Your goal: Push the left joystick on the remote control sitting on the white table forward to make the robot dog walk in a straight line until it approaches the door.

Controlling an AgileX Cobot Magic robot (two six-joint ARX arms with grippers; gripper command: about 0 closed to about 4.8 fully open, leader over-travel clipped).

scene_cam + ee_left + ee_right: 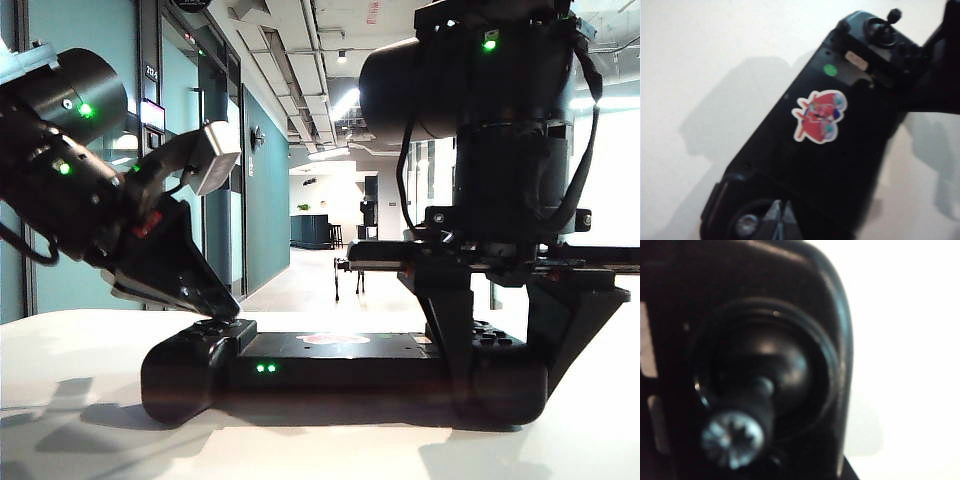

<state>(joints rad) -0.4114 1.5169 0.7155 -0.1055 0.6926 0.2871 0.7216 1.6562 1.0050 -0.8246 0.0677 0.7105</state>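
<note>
My left gripper (215, 308) comes down at a slant on the left end of the remote (340, 375), its jaws drawn together to a point that sits at the left stick (746, 224); the exterior view cannot show me whether the tips truly press it, but in the left wrist view they lie just beside the stick's cap. The remote lies flat on the white worktop (80, 440), two green lights facing the camera, its red-white sticker (818, 116) on top. Down the corridor beyond it stands the dog (348, 270), small and far off, on the floor; which door it is meant to reach I cannot tell. On the right, my right gripper (515, 330) straddles the remote's right end, one finger on the near side and one on the far, jaws clamped on the body to pin it down. Its wrist camera shows only the right stick (735, 437), close and blurred. I judge the step to be the push itself: left stick held forward, remote steadied. The next move calls for a steady, straight press with no sideways drift, and release as the dog nears the door.
</note>
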